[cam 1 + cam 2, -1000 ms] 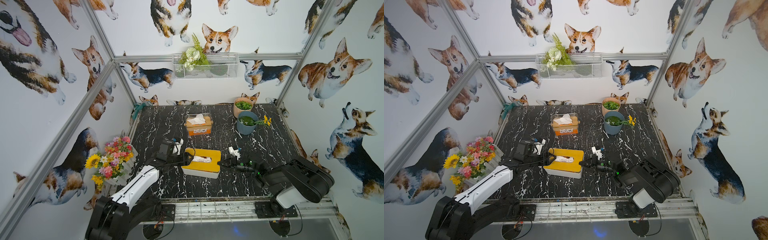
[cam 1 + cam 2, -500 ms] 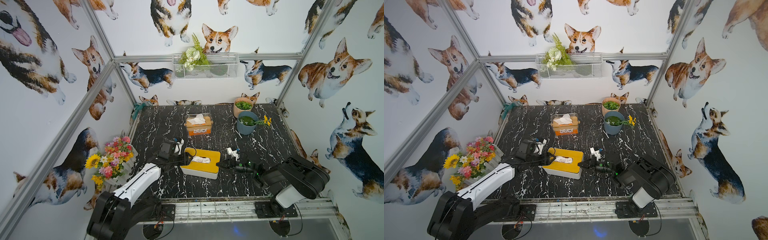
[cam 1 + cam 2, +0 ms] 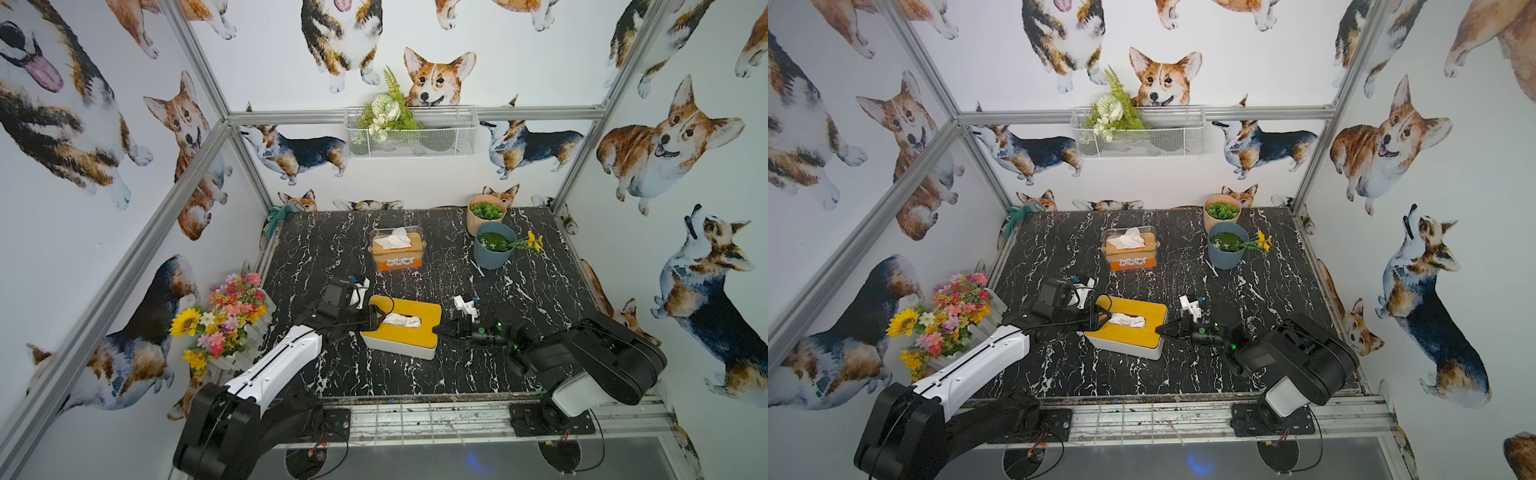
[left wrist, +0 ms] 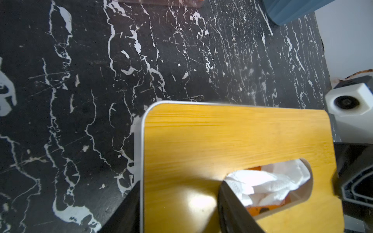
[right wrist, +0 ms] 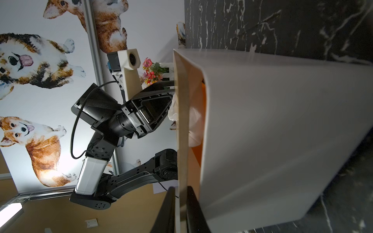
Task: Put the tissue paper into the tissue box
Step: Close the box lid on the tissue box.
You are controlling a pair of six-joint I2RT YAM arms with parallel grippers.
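Observation:
The tissue box (image 3: pixel 399 352) is white with a yellow wooden lid (image 3: pixel 419 309) and stands mid-table in both top views. White tissue paper (image 3: pixel 401 320) bulges up through the lid's slot (image 4: pixel 268 185). My left gripper (image 3: pixel 376 318) is open at the lid's left end. One finger (image 4: pixel 131 203) lies outside the box wall and the other rests on the lid against the tissue. My right gripper (image 3: pixel 436 330) is at the right end, its jaws nearly together on the lid's rim (image 5: pixel 182 121). That end stands slightly off the box wall (image 5: pixel 282 131), showing tissue inside.
An orange tissue holder (image 3: pixel 397 249) with tissue on top stands behind the box. A blue pot (image 3: pixel 494 249) and a beige pot (image 3: pixel 486 214) sit at the back right. A flower planter (image 3: pixel 224 316) stands at the left edge by my left arm.
My left gripper has stayed at the lid's left end and its jaws have narrowed. The right gripper has stayed at the lid's right rim.

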